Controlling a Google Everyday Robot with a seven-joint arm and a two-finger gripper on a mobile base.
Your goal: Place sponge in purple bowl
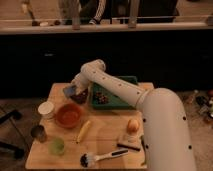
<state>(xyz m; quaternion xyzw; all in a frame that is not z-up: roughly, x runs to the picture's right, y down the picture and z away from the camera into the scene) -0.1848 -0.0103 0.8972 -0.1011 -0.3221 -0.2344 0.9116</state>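
Note:
My gripper [74, 90] hangs down from the white arm at the back left of the wooden table. It is shut on the blue-grey sponge [68, 90], which sticks out to its left. The dark purple bowl [81, 97] sits just right of and below the sponge, partly hidden by the gripper. The sponge is held at the bowl's left rim, a little above the table.
A green tray [116, 99] with dark items lies right of the bowl. An orange-red bowl [69, 115], white cup [46, 109], metal cup [38, 133], green cup [56, 146], banana [83, 131], brush [100, 158] and a peach-coloured fruit [132, 125] stand on the table [107, 137].

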